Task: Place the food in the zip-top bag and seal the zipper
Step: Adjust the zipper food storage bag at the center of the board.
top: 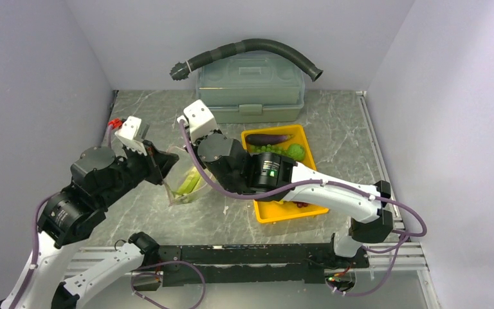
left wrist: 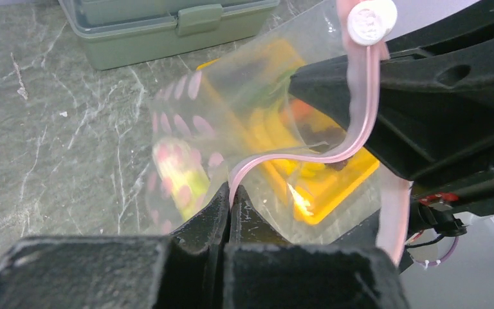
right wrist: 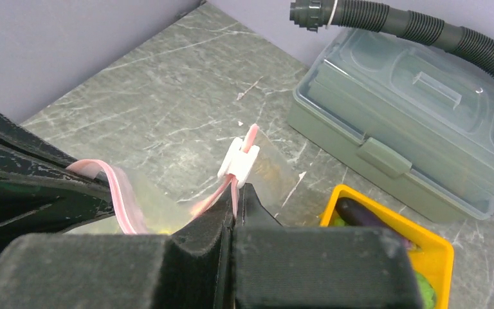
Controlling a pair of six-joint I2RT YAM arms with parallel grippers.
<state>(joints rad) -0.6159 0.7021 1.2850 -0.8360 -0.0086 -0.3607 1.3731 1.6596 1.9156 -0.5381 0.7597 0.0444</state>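
Left gripper (left wrist: 230,205) is clamped on the zipper (left wrist: 360,96). Right gripper (right wrist: 237,196) pinches the same strip just under its white slider (right wrist: 238,161). The zip-top bag (top: 183,183) sits between them, with most food (top: 267,138) in the yellow tray (top: 289,212) at its 3 o'clock. Pulling apart could slip the thin strip free and collapse the bag.

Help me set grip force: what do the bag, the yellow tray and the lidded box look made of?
The bag: thin clear plastic film, glossy, with pink dots; the tray shows through it, and it buckles. The tray: likely rigid plastic, smooth even yellow. The box: hard plastic, grey-green base, translucent lid with a moulded latch.
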